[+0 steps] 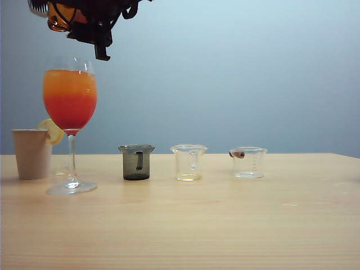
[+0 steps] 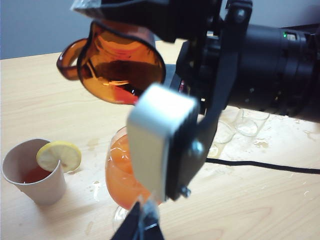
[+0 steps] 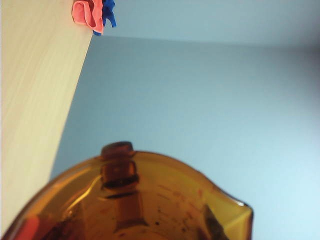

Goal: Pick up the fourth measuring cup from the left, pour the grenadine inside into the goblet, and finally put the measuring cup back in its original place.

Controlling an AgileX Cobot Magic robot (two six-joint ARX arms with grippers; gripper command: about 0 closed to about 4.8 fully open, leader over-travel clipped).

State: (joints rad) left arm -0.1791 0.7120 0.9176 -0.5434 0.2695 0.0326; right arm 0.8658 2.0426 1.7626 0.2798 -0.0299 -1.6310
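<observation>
High at the far left of the exterior view, my right gripper is shut on the amber measuring cup. It holds the cup tipped over the goblet. The goblet's drink is orange above and red below. The left wrist view shows the cup on its side between the right gripper's fingers, with red grenadine at its lip above the goblet. The amber cup fills the lower part of the right wrist view. My left gripper hangs shut and empty high above the table.
A beige paper cup with a lemon slice stands left of the goblet. To the goblet's right stand a smoky grey cup and two clear cups. A black cable hangs above the splashed table.
</observation>
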